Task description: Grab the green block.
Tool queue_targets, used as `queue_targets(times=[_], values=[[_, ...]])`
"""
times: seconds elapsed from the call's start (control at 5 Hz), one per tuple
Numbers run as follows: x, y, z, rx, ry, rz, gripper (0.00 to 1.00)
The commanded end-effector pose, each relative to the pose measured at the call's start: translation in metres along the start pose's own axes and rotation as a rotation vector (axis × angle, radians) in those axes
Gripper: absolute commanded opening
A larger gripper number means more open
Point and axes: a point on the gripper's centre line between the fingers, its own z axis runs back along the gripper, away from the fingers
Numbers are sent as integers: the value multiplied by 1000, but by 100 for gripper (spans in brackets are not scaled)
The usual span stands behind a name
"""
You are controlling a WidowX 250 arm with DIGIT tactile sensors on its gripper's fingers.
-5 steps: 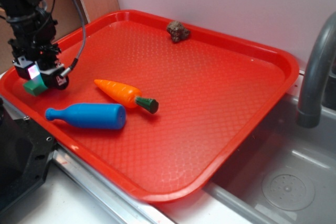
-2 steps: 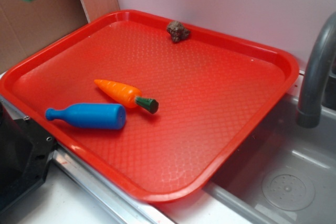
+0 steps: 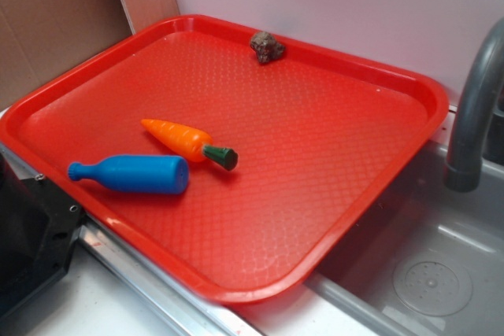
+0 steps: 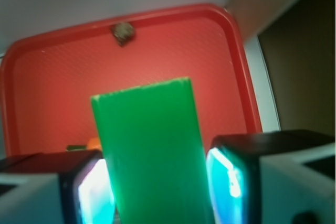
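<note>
In the wrist view the green block [image 4: 149, 145] fills the middle of the picture, standing up between my two fingers. My gripper [image 4: 157, 192] is shut on it, with a pad [image 4: 95, 190] against each flat side. The red tray [image 4: 31, 103] lies far below, so the block is held high in the air. In the exterior view neither the gripper nor the green block shows; both are above the picture's top edge.
On the red tray [image 3: 331, 139] lie an orange carrot [image 3: 181, 138] with a dark green stem and a blue bottle [image 3: 134, 173] on its side near the front left rim. A small brown figure [image 3: 267, 46] sits at the far rim. A grey tap [image 3: 472, 108] and sink stand right.
The gripper has risen from the tray's left corner with the green block in it and has left the exterior view through the top left. The carrot, bottle and figure have not moved.
</note>
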Motion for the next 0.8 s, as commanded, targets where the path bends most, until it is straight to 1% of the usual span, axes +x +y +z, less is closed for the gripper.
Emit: queue_targets(times=[0.0, 0.2, 0.4, 0.6], values=[[17, -27, 2, -1, -24, -87, 0], [20, -42, 2, -4, -21, -122, 0], [18, -49, 3, -15, -22, -140, 0], [15, -52, 4, 2, -29, -148, 0]])
